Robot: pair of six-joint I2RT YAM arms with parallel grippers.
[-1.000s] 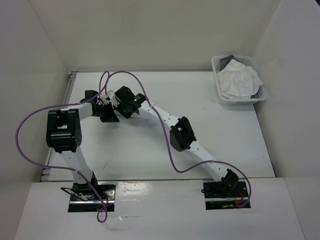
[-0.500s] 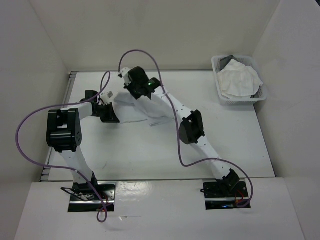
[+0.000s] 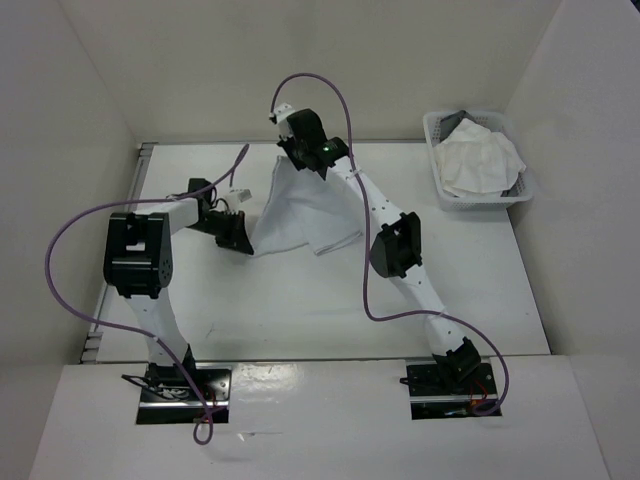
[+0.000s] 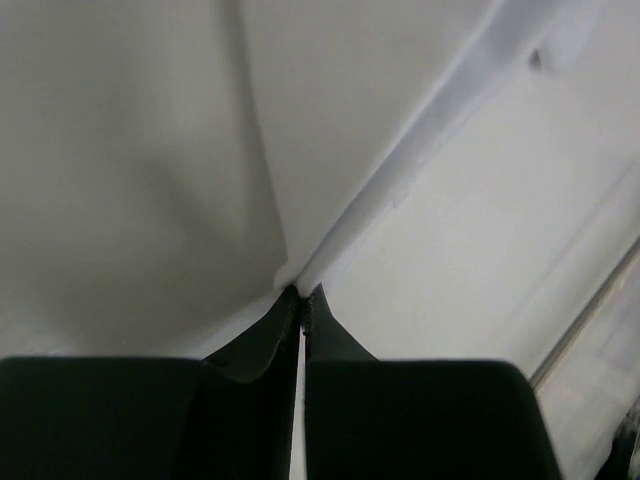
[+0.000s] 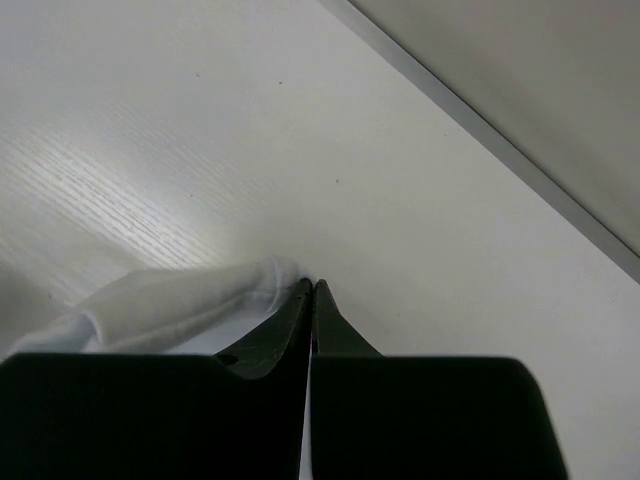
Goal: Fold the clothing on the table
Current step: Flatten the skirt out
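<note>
You're early in the fold, by my judgement. The cloth (image 3: 300, 205) hangs stretched between both grippers over the far left of the table (image 3: 480, 290), with no neat fold laid. Your right gripper (image 3: 292, 152) pinches one corner up high, and your left gripper (image 3: 244, 242) pinches another down low. Spreading it flat and every fold are left to do.

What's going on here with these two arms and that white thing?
Two robot arms are folding a white cloth on the table. The left gripper is shut on one corner, toward the left side; the right gripper is shut on another, up by the far edge, so the cloth stretches between them. A basket of white fabric sits far right.
</note>
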